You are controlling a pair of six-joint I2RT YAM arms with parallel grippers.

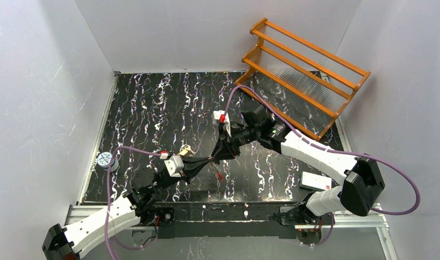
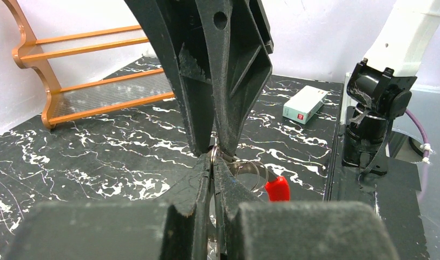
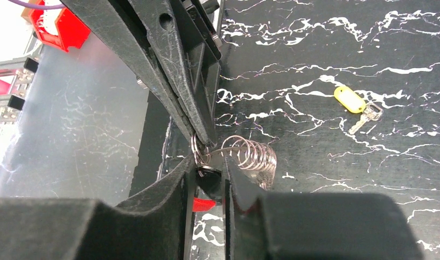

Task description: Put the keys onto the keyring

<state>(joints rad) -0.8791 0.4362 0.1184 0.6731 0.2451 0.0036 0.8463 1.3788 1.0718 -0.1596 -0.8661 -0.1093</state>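
My two grippers meet tip to tip above the middle of the black marbled table. My left gripper (image 1: 207,161) (image 2: 213,162) is shut on a thin silver ring of the keyring (image 2: 249,172), whose wire coils and red section (image 2: 277,188) hang just right of the fingers. My right gripper (image 1: 218,156) (image 3: 209,165) is closing on a small dark-headed key (image 3: 209,174) pressed against the keyring coils (image 3: 253,154). The red section shows below them in the top view (image 1: 220,176). The other key (image 3: 369,115), small with a yellow-gold part, lies on the table (image 1: 185,148).
An orange slatted rack (image 1: 307,70) (image 2: 98,92) leans at the back right. A white box (image 1: 317,181) (image 2: 304,104) lies near the right arm's base (image 2: 374,124). A small blue-white round object (image 1: 105,160) sits at the table's left edge.
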